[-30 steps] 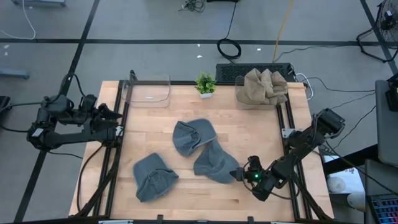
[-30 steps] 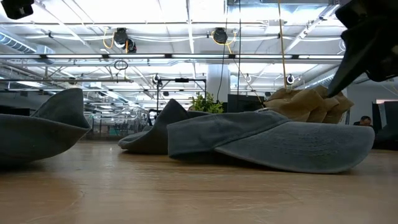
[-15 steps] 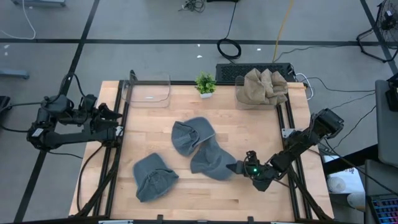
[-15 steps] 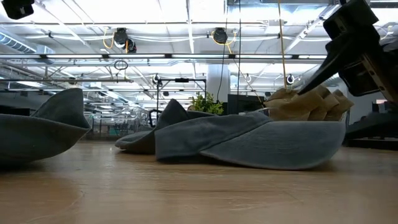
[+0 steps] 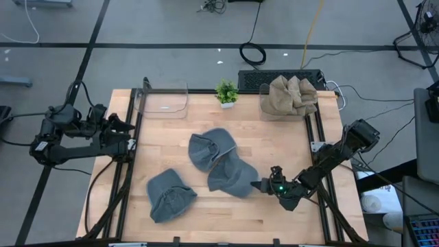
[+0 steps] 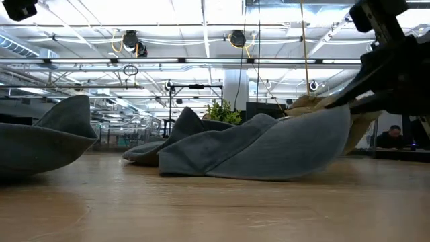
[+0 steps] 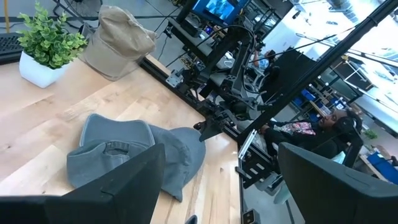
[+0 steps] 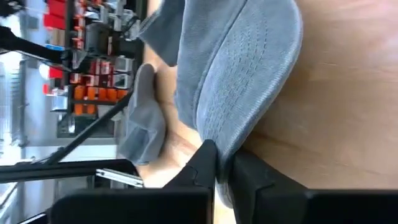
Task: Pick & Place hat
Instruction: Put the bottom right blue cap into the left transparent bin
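Gripping the brim of a grey hat (image 5: 230, 177), our right claw (image 5: 260, 185) sits low on the right half of the table (image 5: 274, 147), its fingers (image 8: 208, 163) clenched on the edge of the fabric. In the low view that brim edge is lifted off the wood toward the claw, while the rest of the hat slumps on the table. This hat lies just right of the middle and overlaps a second grey hat (image 5: 208, 149), which sits a little farther back and to the left; the two touch. A third grey hat (image 5: 169, 195) lies apart from them, near the front left of the table.

Our left claw (image 5: 125, 125) waits off the left edge of the table, above the frame rail, with its fingers spread and nothing between them.

At the far edge we see a clear bin (image 5: 163, 99) on the left, a small potted plant (image 5: 226, 92) in the middle, and a tan hat (image 5: 291, 95) piled in another bin on the right. Bare wood lies open between the held hat and the far right bin, and along the near edge in front of the right claw. The right arm reaches in across the right rail of the table.
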